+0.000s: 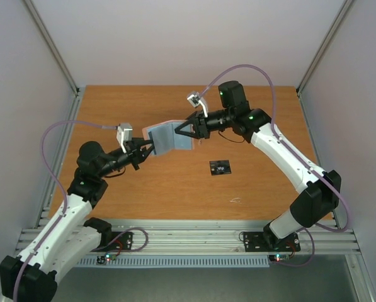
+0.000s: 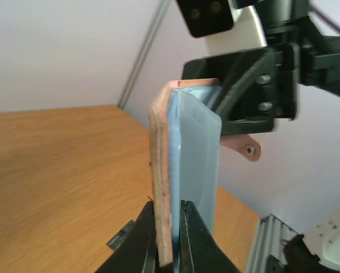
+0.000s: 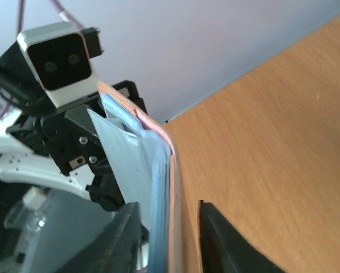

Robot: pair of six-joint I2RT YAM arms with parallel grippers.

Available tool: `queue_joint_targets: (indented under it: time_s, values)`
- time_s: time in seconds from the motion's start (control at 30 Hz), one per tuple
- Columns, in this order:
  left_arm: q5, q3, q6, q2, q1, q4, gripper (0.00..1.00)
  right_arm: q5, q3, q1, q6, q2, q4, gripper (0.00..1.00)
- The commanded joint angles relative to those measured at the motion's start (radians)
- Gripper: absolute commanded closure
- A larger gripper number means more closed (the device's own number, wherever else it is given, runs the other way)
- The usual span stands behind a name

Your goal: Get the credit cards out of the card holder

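**Holder aloft between both arms**

The card holder (image 1: pixel 169 138) hangs above the table (image 1: pixel 143 195), with the left end effector (image 1: pixel 150 149) clamped on one edge. The right end effector (image 1: pixel 177 131) straddles the opposite edge, jaws seemingly apart. Black card (image 1: pixel 220 167) lies flat on open wood, well apart. Pocket contents unclear.

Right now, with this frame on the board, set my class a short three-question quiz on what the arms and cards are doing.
1. True or false: the card holder lies flat on the table.
2. Which gripper is clamped shut on the holder's edge? A) left gripper B) right gripper C) neither
3. What colour is the card lying loose on the table?

Key: 1 false, it is held upright between the two arms; 2 A, while the right gripper's fingers straddle the holder with a gap showing; 3 black.
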Motion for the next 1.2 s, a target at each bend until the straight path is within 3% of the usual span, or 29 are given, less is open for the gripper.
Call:
queue_joint_targets:
  time_s: [0.0,0.1,0.17,0.23,0.3,0.37,0.43,0.67,0.77,0.87,0.97,1.17]
  values:
    - [-0.115,0.039,0.027,-0.004,-0.002,-0.058,1.0,0.096,0.012,-0.022,0.018,-0.002,0.01,0.65]
    - [-0.415,0.064,0.149,0.009,-0.009,-0.226,1.0,0.235,-0.012,-0.103,0.099,-0.015,-0.013,0.53]
    - [-0.657,0.058,0.364,0.033,-0.029,-0.304,1.0,0.34,-0.012,-0.128,0.107,-0.02,-0.063,0.53]
    - [-0.837,0.021,0.643,0.068,-0.052,-0.266,1.0,0.401,0.004,-0.13,0.085,-0.014,-0.121,0.52]
    - [-0.93,-0.065,1.054,0.092,-0.067,-0.16,1.0,0.393,0.012,-0.125,0.091,-0.006,-0.139,0.53]
    - [-0.981,-0.109,1.29,0.102,-0.069,-0.078,1.0,0.382,0.012,-0.108,0.094,0.001,-0.135,0.54]
    - [-0.995,-0.088,1.325,0.106,-0.069,-0.106,1.0,0.375,0.019,-0.073,0.073,0.009,-0.129,0.54]
    - [-0.934,-0.001,1.1,0.1,-0.077,-0.311,1.0,0.23,0.076,0.051,0.052,0.053,-0.07,0.55]
    - [-0.828,0.071,0.914,0.088,-0.073,-0.428,1.0,0.159,0.08,0.085,0.09,0.067,0.0,0.56]
    - [-0.621,0.126,0.625,0.066,-0.051,-0.48,1.0,0.101,0.047,0.102,0.206,0.067,0.157,0.6]
    - [-0.418,0.131,0.333,0.023,-0.018,-0.407,1.0,0.078,0.009,0.107,0.283,0.067,0.273,0.66]
    - [-0.195,0.084,-0.131,0.001,0.059,-0.081,1.0,0.084,-0.021,0.106,0.274,0.048,0.248,0.78]
